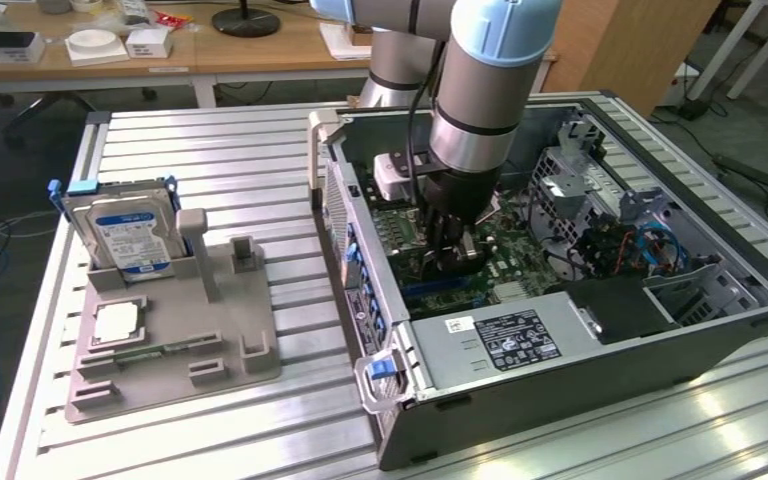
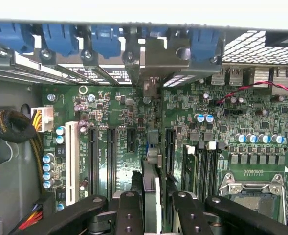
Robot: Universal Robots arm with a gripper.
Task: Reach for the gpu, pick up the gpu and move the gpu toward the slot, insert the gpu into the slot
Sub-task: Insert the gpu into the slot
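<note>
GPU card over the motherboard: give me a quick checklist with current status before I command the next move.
1. Thin dark GPU card between the gripper fingers: ok, gripped edge-on.
2. Card's metal bracket at the case's rear openings: ok.
3. Card lined up over a long black slot on the green motherboard: cannot tell.
4. Card seated: not ok, it sits above the board.
5. Red wire away from the card: ok.

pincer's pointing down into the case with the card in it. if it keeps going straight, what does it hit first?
Most likely the green motherboard: the pincer grips the gpu edge-on, and the card's lower edge would reach a dark slot among the expansion connectors first. Which exact slot is hard to judge; depth is unclear.
</note>
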